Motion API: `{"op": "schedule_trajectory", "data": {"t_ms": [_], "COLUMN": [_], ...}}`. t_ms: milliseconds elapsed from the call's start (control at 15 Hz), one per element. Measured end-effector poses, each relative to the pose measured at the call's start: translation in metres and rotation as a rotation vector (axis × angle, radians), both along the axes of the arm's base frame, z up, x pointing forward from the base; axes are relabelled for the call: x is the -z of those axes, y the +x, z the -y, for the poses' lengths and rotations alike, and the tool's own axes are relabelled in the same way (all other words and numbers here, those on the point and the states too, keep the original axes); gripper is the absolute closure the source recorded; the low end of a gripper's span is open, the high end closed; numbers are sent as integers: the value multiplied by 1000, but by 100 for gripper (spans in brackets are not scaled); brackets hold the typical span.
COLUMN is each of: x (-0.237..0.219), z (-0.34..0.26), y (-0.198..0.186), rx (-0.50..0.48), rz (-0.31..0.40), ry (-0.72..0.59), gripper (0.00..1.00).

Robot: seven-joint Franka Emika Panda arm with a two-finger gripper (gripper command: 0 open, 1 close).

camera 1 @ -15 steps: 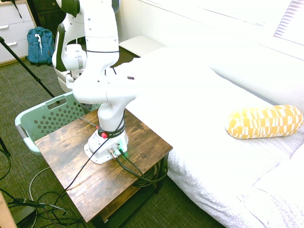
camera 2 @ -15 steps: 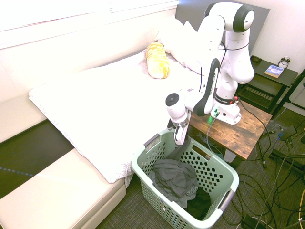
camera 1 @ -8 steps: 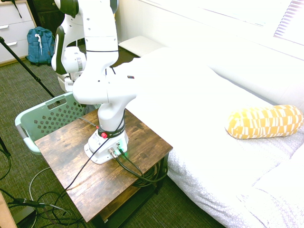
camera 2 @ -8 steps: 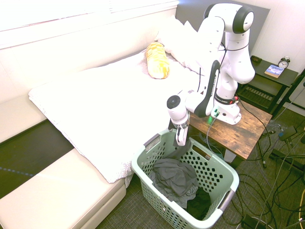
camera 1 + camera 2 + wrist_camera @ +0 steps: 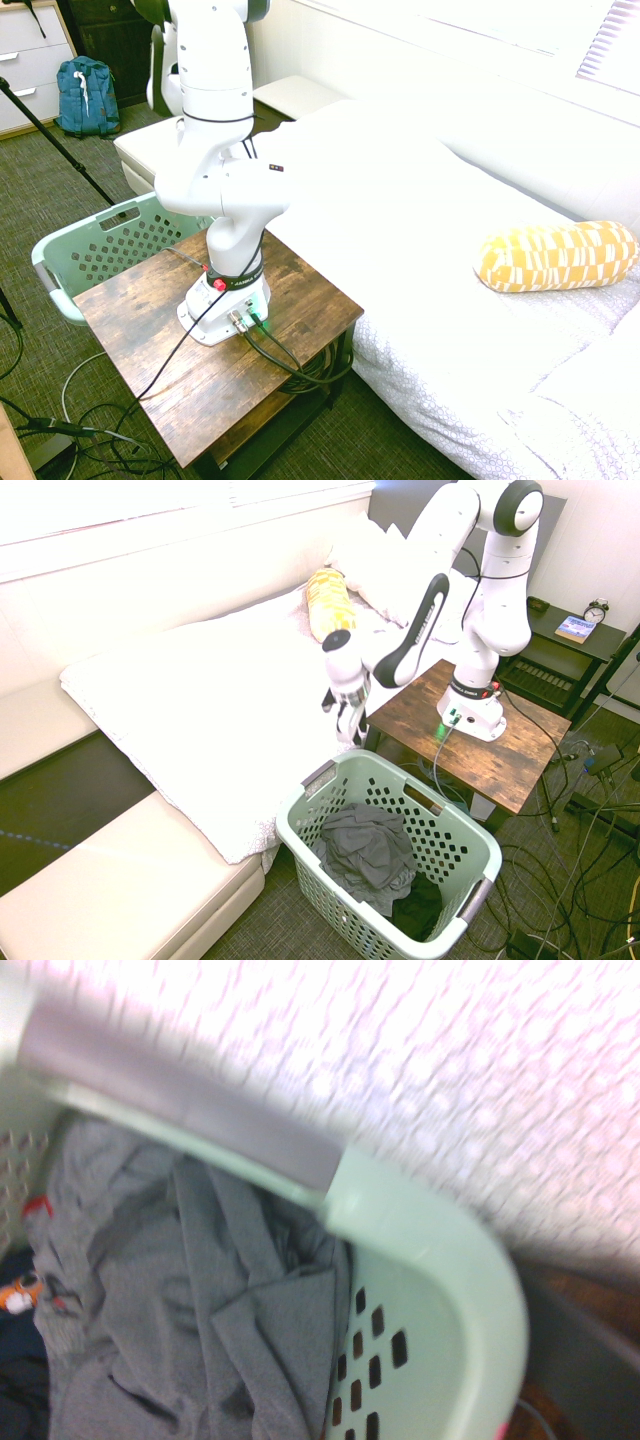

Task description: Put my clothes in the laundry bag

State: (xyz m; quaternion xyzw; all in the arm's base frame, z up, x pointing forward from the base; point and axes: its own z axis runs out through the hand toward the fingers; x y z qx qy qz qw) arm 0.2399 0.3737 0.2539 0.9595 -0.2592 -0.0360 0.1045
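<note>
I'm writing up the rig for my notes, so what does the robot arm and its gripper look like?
The arm is glossy white with rounded segments and black bands at the joints, plus a dark round cap at the top elbow. Its base has a black ring with a red button and a green light. The gripper is small, white and grey, with dark fingers.

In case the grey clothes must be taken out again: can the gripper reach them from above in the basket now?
Probably yes. The grey clothes lie on top in the open laundry basket, uncovered, and the gripper hangs above the basket's rim nearest the bed, pointing down.
</note>
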Motion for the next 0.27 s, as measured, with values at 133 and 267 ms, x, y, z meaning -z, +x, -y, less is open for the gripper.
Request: {"op": "schedule_trajectory", "data": {"t_ms": [133,267], "x": [-30,-42], "z": [41,83], "y": [51,92], "rx": [74,140], "rz": [18,23], "ry": [25,42], "gripper": [0,0]}}
